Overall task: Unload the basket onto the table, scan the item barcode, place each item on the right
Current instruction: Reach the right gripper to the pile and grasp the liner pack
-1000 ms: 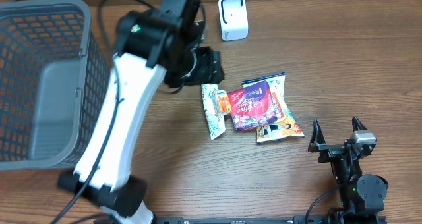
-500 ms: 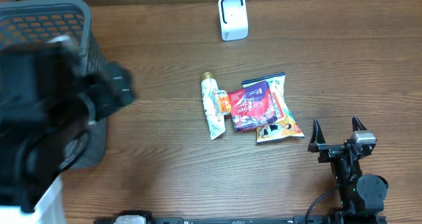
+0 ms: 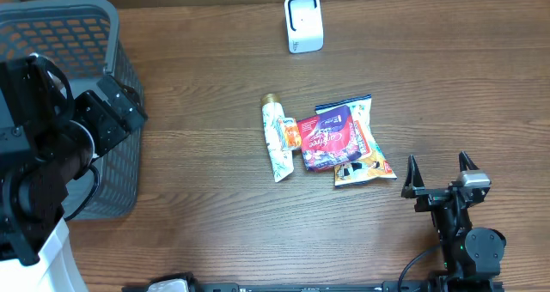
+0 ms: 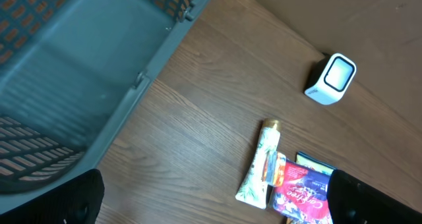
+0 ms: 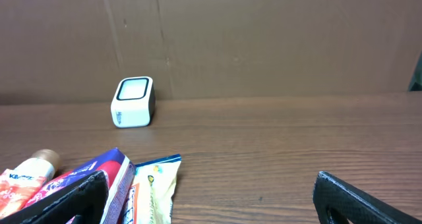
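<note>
Brown wood-grain counter (image 3: 447,77) all the way across, and a plain brown cardboard-looking wall (image 5: 264,39) closing off the far side. Far left, a grey mesh basket (image 3: 64,3) sits on the counter, and my left arm is up over its near right corner. Left claw (image 4: 214,201): fingers spread to the very edges of my wrist view, wide apart, nothing between them, gripping nothing.

Right claw (image 3: 438,173) is parked at the near right, low over the counter, fingers just as wide, also empty. Open wood lies between it and the pile.

Far centre, the white barcode scanner (image 3: 303,22) stands upright, well apart from everything. From my right wrist its window looks to face the near side.

Mid-counter, the items lie in one cluster. The tube (image 3: 276,142) lies flat on the left of the pile, long axis running near to far, gold cap at the far end and tipped a touch left, flat crimped end toward me. Its right side touches a small orange packet, and next to that is the purple snack packet (image 3: 328,137), which lies flat, printed face up, tilted a little. That packet overlaps a yellow snack packet (image 3: 368,161) poking out on the right and near side, with a blue-and-white edge showing at the far end. I can't make out a barcode on any of them.
</note>
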Tool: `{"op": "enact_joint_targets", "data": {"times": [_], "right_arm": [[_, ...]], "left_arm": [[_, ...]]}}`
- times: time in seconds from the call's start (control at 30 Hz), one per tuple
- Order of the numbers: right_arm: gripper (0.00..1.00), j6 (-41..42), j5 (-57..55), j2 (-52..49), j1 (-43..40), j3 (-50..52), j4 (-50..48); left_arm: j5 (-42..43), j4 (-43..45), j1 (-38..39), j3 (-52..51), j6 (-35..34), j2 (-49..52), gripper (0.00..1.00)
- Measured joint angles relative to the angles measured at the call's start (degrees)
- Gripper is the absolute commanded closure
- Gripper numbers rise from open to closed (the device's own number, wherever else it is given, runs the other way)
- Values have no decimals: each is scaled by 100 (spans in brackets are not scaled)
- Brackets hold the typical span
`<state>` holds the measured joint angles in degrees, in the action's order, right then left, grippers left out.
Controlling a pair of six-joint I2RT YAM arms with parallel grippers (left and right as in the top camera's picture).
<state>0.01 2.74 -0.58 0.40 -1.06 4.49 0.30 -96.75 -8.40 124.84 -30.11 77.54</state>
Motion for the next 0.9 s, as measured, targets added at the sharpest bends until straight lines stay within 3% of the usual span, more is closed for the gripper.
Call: {"op": "enact_joint_targets", "data": {"times": [0.1, 0.17, 0.33, 0.4, 0.47, 0.6, 0.7, 0.9], "right_arm": [[0, 0, 326, 0, 0, 0, -247], [0, 2, 1117, -4, -4, 0, -374], [0, 7, 3176, -17, -4, 0, -1982], [0, 24, 3512, 0, -2, -26, -2575], [0, 50, 3657, 2, -4, -168, -2570], [0, 15, 3593, -369, -4, -1025, -1687], [0, -142, 3576, -1279, -4, -2256, -452], [0, -581, 3530, -4437, -4, -5536, 3517]], "left_arm": [[15, 0, 0, 0, 0, 66, 0], [24, 0, 0, 0, 0, 103, 0], [42, 2, 0, 0, 0, 188, 0], [52, -2, 0, 0, 0, 188, 0], [55, -9, 0, 0, 0, 188, 0], [55, -13, 0, 0, 0, 188, 0], [57, -13, 0, 0, 0, 188, 0], [59, -9, 0, 2, 0, 199, 0]]}}
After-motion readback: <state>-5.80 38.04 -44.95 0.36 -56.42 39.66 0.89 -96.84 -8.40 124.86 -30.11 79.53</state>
